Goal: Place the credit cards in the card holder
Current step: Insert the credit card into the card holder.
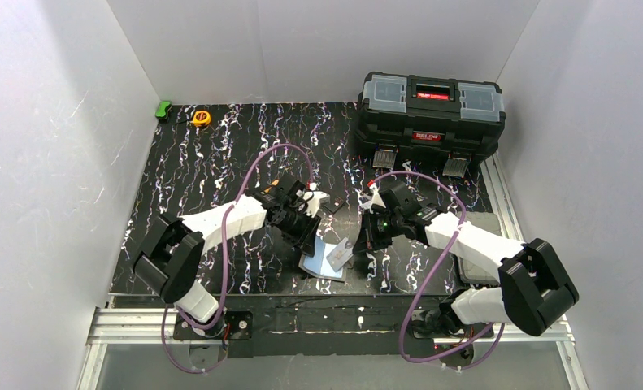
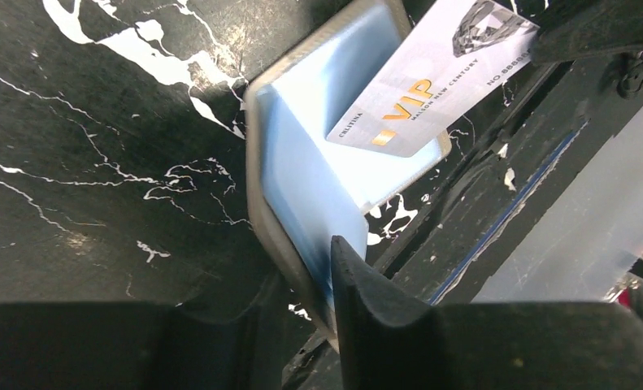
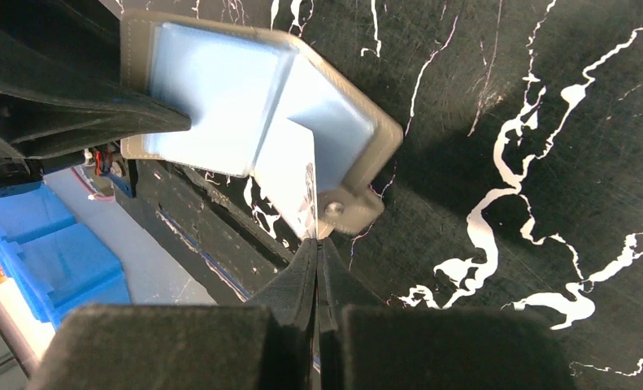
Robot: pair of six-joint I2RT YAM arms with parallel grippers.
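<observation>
The card holder (image 1: 322,262) lies open in a V near the mat's front edge, taupe outside with pale blue pockets (image 2: 318,162). My left gripper (image 2: 314,276) is shut on the edge of one flap and holds it up. My right gripper (image 3: 316,242) is shut on a pale credit card (image 2: 432,81) printed "VIP", seen edge-on in the right wrist view (image 3: 289,179). The card's leading corner lies over the inside of the holder (image 3: 220,97), beside the snap tab (image 3: 346,211). I cannot tell whether it is in a pocket. Other cards are not clearly in view.
A black toolbox (image 1: 430,114) stands at the back right. A yellow tape measure (image 1: 202,118) and a green object (image 1: 163,109) lie at the back left. The mat's front edge and a metal rail (image 1: 301,313) run just below the holder. Blue bins (image 3: 49,244) sit beyond the edge.
</observation>
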